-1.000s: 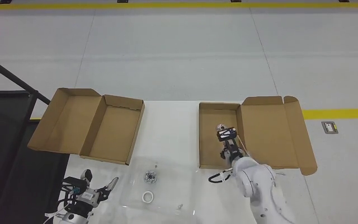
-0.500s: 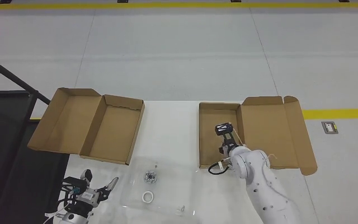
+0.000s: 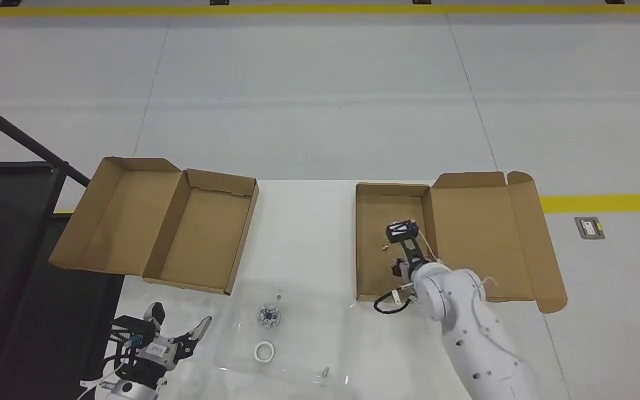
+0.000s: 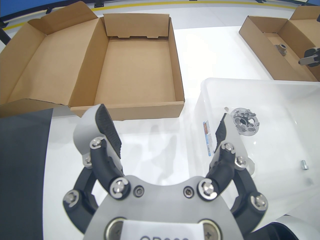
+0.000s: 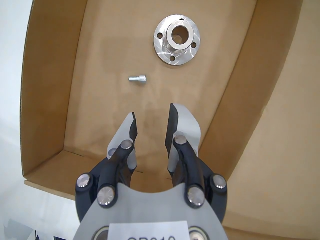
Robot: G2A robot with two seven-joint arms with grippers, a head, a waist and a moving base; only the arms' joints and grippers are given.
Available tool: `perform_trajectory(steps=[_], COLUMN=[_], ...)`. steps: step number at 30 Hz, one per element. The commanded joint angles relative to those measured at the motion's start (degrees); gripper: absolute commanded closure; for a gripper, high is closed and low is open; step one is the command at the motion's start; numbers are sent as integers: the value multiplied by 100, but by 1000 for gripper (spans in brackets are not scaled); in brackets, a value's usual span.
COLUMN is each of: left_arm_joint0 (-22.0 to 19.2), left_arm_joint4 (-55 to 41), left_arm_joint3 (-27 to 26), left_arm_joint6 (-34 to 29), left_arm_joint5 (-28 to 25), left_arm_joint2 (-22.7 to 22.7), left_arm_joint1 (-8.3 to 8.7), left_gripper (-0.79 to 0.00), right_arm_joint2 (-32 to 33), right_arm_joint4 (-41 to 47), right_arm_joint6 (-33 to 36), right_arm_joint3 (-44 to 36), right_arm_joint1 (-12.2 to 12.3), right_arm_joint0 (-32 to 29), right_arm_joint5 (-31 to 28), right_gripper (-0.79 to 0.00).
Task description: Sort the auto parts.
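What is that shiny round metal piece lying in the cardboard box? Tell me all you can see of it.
The flange is a bright metal disc with a raised hollow hub and small holes around its rim. It lies flat, hub up, on the floor of the cardboard box. A small bolt lies apart from it; the open right pincer hangs short of it, empty.

Pale grey floor [image 3: 300, 90], yellow lines [image 3: 300, 11]
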Motion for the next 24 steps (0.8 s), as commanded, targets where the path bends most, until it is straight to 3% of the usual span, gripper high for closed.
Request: perform_trajectory(steps=[1,7,9,13,16,18,24], left_arm_joint0=[0,0,0,0,0,0,0], left_arm_joint4=[0,0,0,0,0,0,0], left_arm_joint3=[0,0,0,0,0,0,0], left_arm_joint6=[0,0,0,0,0,0,0], left_arm_joint5=[0,0,0,0,0,0,0], left_arm_joint2=[0,0,0,0,0,0,0], left_arm_joint1=[0,0,0,0,0,0,0], left_gripper=[-785,-785,-785,-785,-785,-785,-785], right_arm_joint2=[-39,-257,-407,-738,-1032,-1267,-1982], right_arm_joint4=[32,-210,-285,-375,-338,-364,7], right_arm_joint6=[-107,-142,-160,-262,-3,331,1315], right_arm_joint3=[-357,-1568,-1962,-2474,-2543,-2522,-2451], right_arm_joint1=[7,61,81,130,154,149,98], right_arm_joint0=[-165,-706,-870,-1074,-1051,-973,-805], right_arm_joint5=[-151,-802,-1193,-2256,-3073,-3379,-4063], right_gripper=[-299,-311,-314,-391,-597,-785,-785])
